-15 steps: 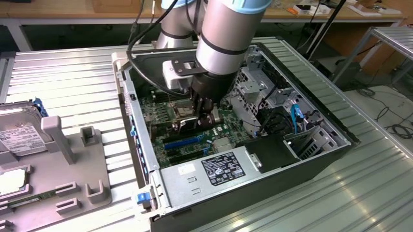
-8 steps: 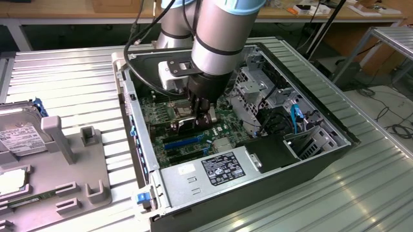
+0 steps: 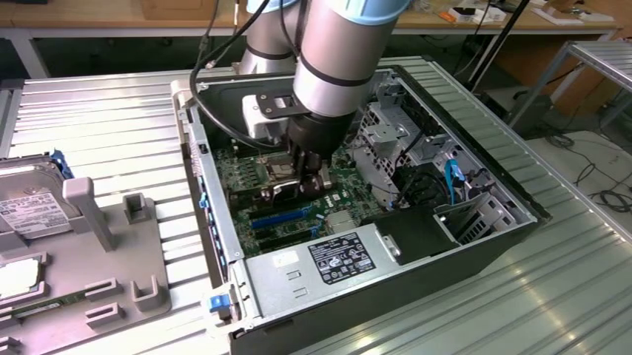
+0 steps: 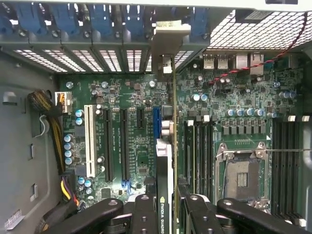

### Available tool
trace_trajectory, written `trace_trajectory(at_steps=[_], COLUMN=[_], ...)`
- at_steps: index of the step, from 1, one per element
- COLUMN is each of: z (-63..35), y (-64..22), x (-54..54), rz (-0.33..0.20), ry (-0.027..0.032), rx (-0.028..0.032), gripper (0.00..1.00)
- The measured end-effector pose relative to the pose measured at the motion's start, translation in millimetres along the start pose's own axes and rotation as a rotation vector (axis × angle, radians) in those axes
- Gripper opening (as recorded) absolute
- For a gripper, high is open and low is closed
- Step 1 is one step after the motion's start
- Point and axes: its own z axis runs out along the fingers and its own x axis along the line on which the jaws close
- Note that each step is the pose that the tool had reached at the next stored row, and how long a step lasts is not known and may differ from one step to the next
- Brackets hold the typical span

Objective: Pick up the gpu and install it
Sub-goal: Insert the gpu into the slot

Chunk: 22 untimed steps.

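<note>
We see a ribbed metal worktop carrying an open computer case and, at the exterior view's left, a grey parts holder.

Arm: one, a grey tube with a pale blue joint cap, coming down steeply from the far side. Wrist: black, pointing straight down. Gripper: black, upright, fingers downward, one on each side. Jaws: partly closed, clamped on the gpu, which sits edge-on between them.

gpu partly behind fingers
</note>
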Motion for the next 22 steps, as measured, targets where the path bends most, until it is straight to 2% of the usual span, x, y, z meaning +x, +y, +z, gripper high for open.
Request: trace_trajectory(at_steps=[4, 10, 12, 15, 22], z=[-0.4, -1.0, -0.9, 0.4, 2.0], y=[-10.5, -11.0, -10.4, -3.9, -3.2], x=[2.4, 8.4, 8.3, 8.2, 3.5], rz=[0.001, 0.001, 0.001, 0.002, 0.003], ry=[0.0003, 0.0039, 0.0040, 0.0049, 0.0051], rx=[-0.0107, -0.0109, -0.0108, -0.0104, -0.0102], gripper=[0.27, 0.27, 0.27, 0.27, 0.27])
